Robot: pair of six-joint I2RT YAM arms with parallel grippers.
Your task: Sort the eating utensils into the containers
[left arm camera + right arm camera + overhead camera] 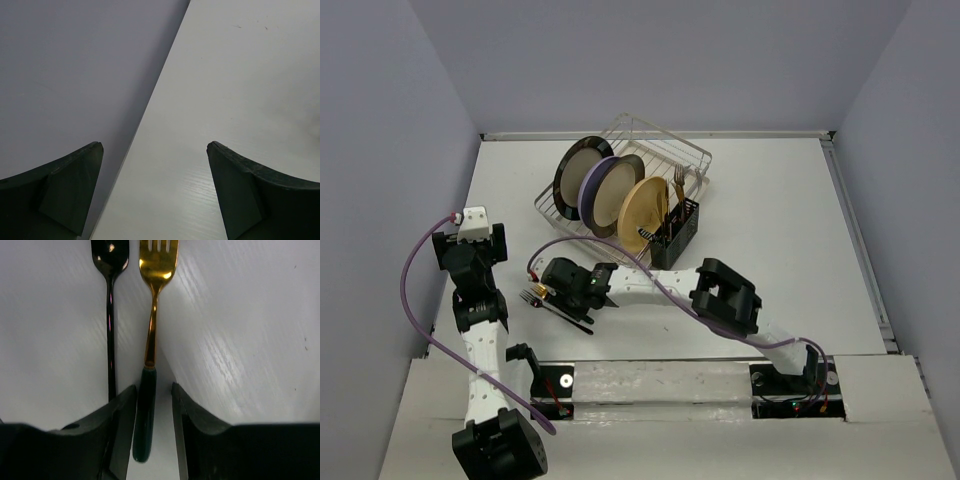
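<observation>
Right gripper (154, 390) low over the table (770, 220), front left; jaws narrowly parted, straddling the dark green handle of a gold fork (152, 315); a gap shows on one side of the handle, no firm pinch; black fork (110, 330) lies parallel just beside it, outside the jaws. Black holder (678, 232) hangs on the wire rack (650, 140) beside the plates (605, 190), well apart from both forks. Left gripper (155, 147) spread wide, nothing between its fingers.

Green-handled gold fork (152, 330) lies flat beside a black fork (110, 340); slotted black holder (678, 235) holds upright utensils (678, 185).
</observation>
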